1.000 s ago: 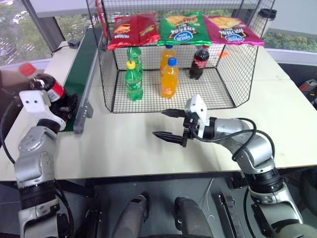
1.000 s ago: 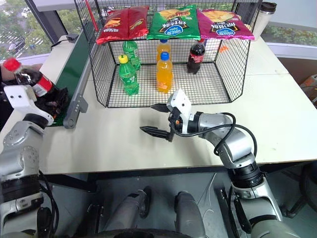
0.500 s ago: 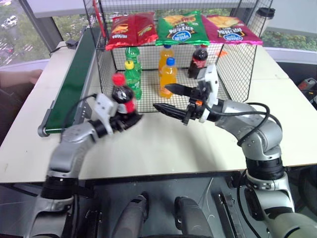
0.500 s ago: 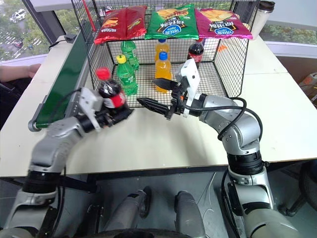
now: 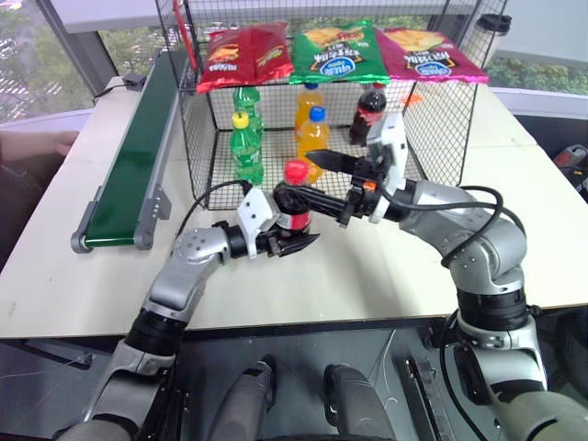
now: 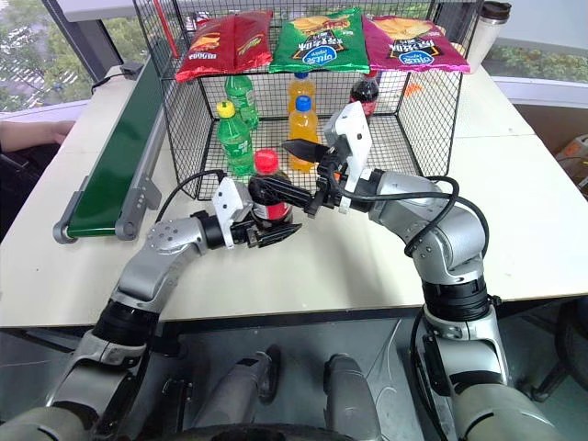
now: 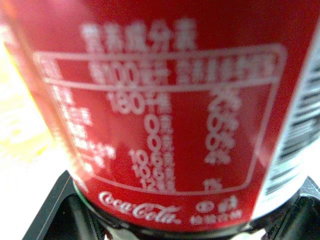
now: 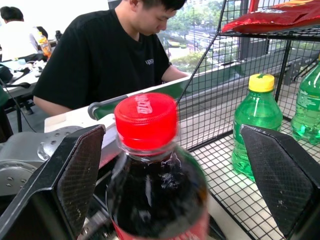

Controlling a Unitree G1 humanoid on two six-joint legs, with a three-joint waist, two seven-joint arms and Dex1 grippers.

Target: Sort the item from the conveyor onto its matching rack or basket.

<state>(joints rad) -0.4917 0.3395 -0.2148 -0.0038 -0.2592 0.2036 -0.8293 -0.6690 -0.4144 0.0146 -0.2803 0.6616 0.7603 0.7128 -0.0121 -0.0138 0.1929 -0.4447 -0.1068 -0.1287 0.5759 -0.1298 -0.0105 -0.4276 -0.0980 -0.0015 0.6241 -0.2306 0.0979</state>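
Red-capped cola [image 5: 294, 204] sits clamped in left fingers [image 5: 296, 243]; right fingers [image 6: 296, 171], spread wide, should close squarely below its cap.

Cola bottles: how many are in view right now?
2. One cola bottle is upright in the left gripper, between the right gripper's open jaws; another cola bottle stands inside the wire cage, at the back right.
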